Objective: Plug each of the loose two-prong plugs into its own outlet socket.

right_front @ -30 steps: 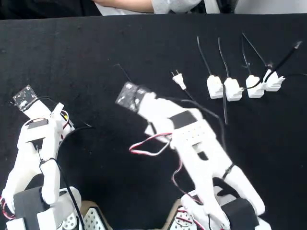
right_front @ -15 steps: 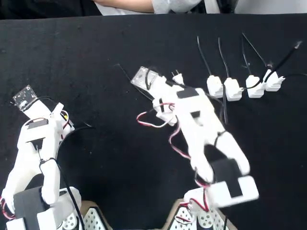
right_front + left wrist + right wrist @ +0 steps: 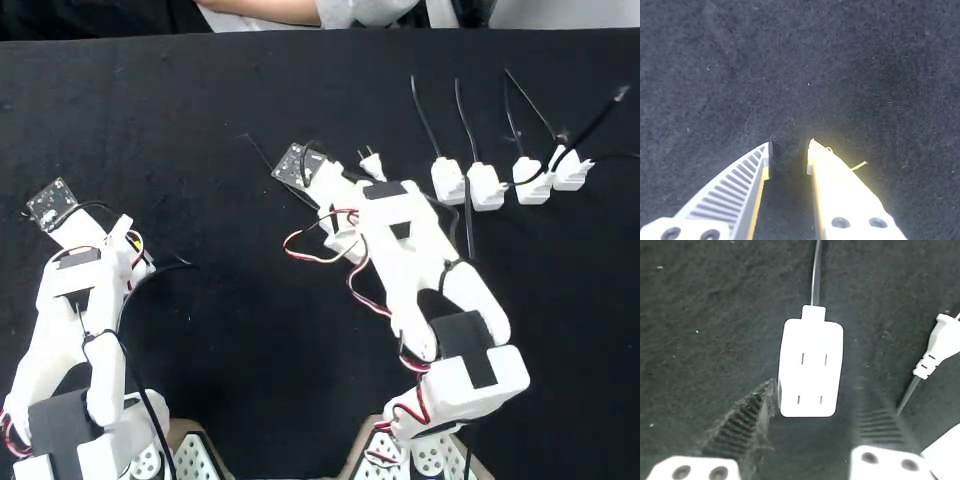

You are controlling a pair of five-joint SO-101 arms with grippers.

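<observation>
A white outlet block [image 3: 810,367] with two pairs of slots lies flat on the black cloth, its cord [image 3: 815,270] running away from it. My right gripper [image 3: 815,390] hangs open just above the block's near end, one finger [image 3: 747,417] on each side, holding nothing. A loose white two-prong plug [image 3: 940,347] lies beside the block on its own cord. From above, the same plug [image 3: 372,165] sits just right of the right gripper [image 3: 308,178], which hides the block. My left gripper [image 3: 789,146] rests over bare cloth, its fingers a narrow gap apart and empty.
Several white outlet blocks [image 3: 486,186] with black cords stand in a row at the back right. A thin cord [image 3: 255,148] trails away from the right gripper. The left arm [image 3: 80,285] is folded at the near left. Bare cloth [image 3: 180,120] spans the middle and back left.
The right arm has stretched away from me and to the right, bringing its gripper up beside the loose plug. The left arm has not moved.
</observation>
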